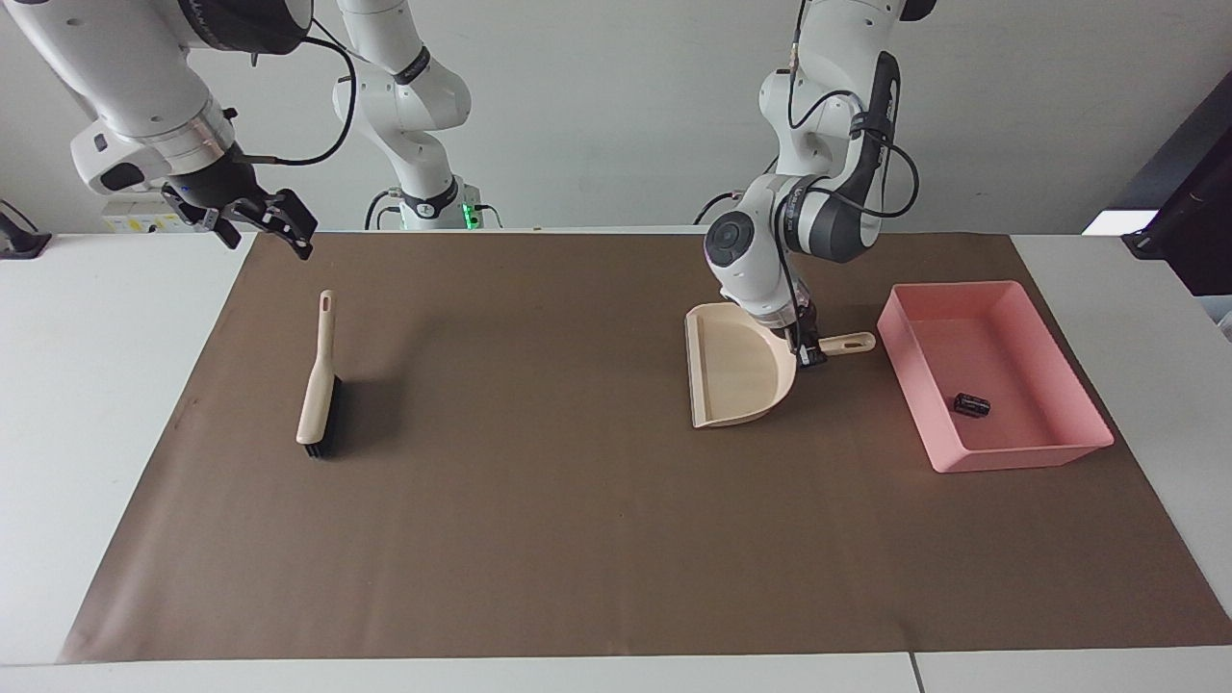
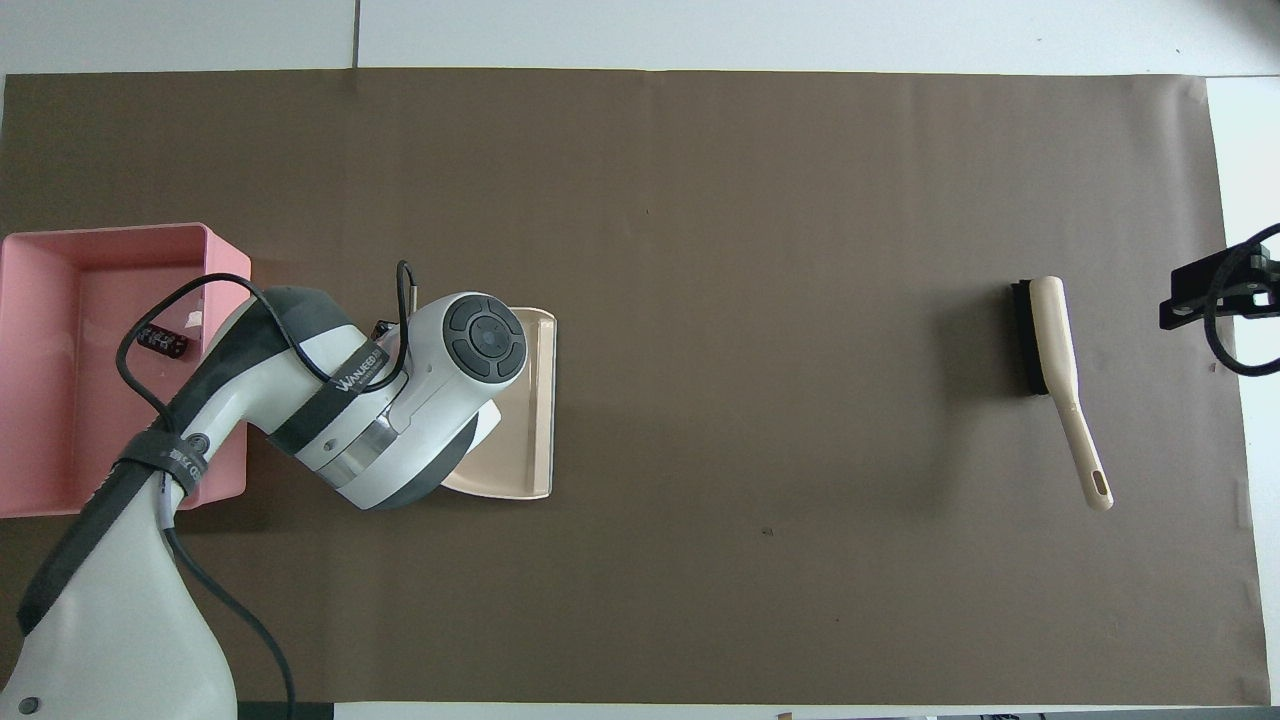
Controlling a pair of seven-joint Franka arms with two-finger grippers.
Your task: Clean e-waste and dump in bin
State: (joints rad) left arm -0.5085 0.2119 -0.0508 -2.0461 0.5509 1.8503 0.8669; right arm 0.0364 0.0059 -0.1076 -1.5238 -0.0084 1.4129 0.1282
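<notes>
Left gripper (image 1: 808, 350) jaws clamped on the handle of the dustpan (image 1: 736, 377), right where the handle joins the pan; handle tip sticks out past the jaws toward the bin (image 1: 1059, 452). Pan lies flat and low at the mat (image 1: 539, 539), whether touching or just above it cannot be told, open mouth pointing away from the jaws toward the right arm's end of the bench (image 1: 106, 404). Pan looks empty. Overhead view: left arm covers the handle and most of the pan, only the mouth edge of the dustpan (image 2: 535, 400) shows. Pink bin sits just beside the jaws on the handle side, toward the left arm's end, apart from the dustpan, resting on the mat. In the bin, a dark cylinder (image 1: 972, 404) on the floor, farther from the robots than the jaws. Overhead view shows the same cylinder (image 2: 163, 340) with a small white piece (image 2: 194, 319) just beside it; bin (image 2: 60, 500) partly under the left arm. Right gripper (image 1: 265, 221) up in the air over the middle of the mat's edge at the right arm's end, jaws apart, holding nothing, waiting; in the overhead view only its dark tip (image 2: 1215, 300) shows at the edge. Brush (image 1: 319, 382) lies on the mat near the right gripper, well apart from the dustpan, bristles down, handle end toward the robots.
</notes>
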